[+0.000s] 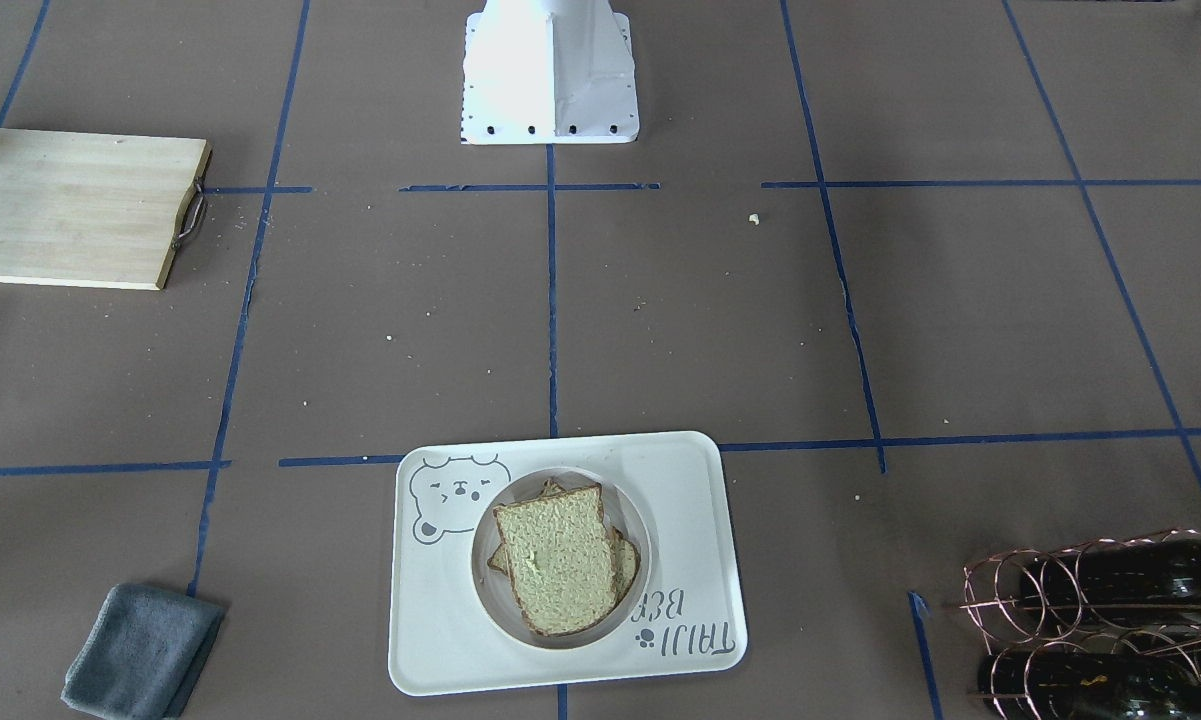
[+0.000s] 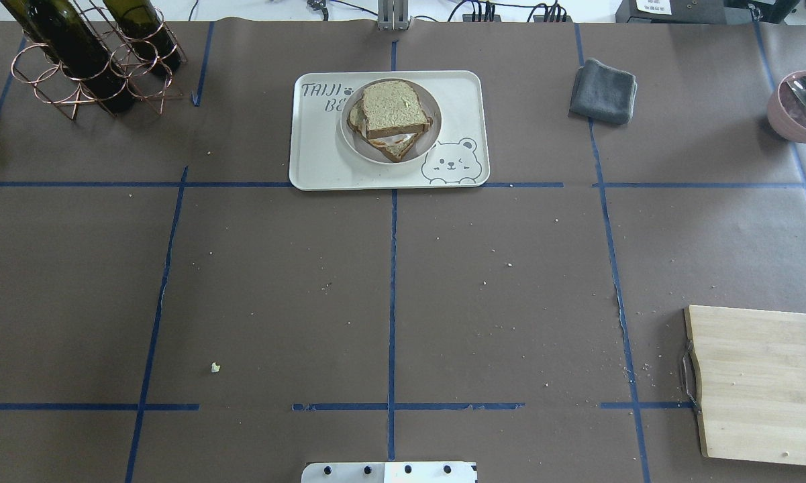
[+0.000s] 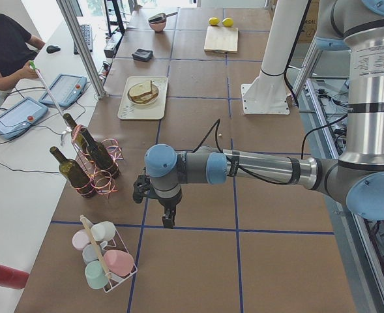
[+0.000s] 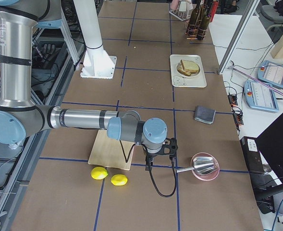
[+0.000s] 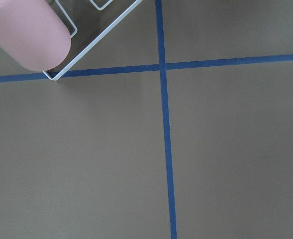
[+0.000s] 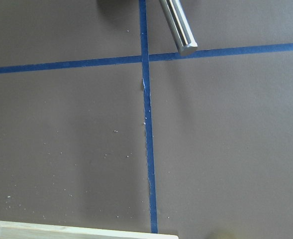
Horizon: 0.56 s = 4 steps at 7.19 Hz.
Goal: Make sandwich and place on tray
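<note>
Only the side views catch the arms. The left gripper point(image 3: 169, 220) hangs point-down over the brown table cover, and the right gripper point(image 4: 149, 163) does the same at the opposite end. Both are wide open, and the wrist cameras show no fingers.

The sandwich point(image 2: 390, 111) sits on a small white plate point(image 2: 346, 131) on the tray point(image 2: 322, 164), well apart from both grippers, towards the operators' edge. The overhead view shows egg white point(image 2: 394, 139) between the slices. The front-facing view shows only the top slice point(image 1: 558, 560) lying askew over the lower one.

Just beside the left gripper are the cup basket point(image 3: 105, 257) and the wine-bottle rack point(image 3: 94, 166). Its wrist view shows a pink cup point(image 5: 27, 35) at the basket's wire corner, with bare cover below it.

The right gripper hovers between the cutting board point(image 4: 110, 151) and the pink bowl point(image 4: 204, 168), with two lemons point(image 4: 108, 176) near it. Its wrist view catches a metal handle point(image 6: 178, 27) and the board's edge. Wide bare cover lies between each gripper and the tray.
</note>
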Motion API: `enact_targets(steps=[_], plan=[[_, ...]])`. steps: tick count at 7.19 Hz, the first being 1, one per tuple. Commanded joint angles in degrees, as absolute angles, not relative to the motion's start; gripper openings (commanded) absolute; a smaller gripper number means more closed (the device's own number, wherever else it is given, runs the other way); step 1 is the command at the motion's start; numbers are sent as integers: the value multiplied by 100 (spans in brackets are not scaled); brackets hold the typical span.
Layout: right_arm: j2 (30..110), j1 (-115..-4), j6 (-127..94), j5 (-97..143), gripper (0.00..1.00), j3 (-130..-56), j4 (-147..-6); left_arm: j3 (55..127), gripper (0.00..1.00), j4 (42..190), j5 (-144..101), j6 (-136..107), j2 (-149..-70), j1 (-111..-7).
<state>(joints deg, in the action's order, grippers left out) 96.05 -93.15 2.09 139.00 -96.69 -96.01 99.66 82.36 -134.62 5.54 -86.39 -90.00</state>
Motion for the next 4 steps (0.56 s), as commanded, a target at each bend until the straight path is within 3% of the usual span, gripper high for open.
enact_targets(steps=[1,4], plan=[[9606,-9316,211,13896,100,-9668,-9598,9958,100,8235,-13465,545,-8657,-9000],[9606,-9308,211,13904,100,-9694,-9598,9958,100,8235,-13465,527,-8666,-9000]])
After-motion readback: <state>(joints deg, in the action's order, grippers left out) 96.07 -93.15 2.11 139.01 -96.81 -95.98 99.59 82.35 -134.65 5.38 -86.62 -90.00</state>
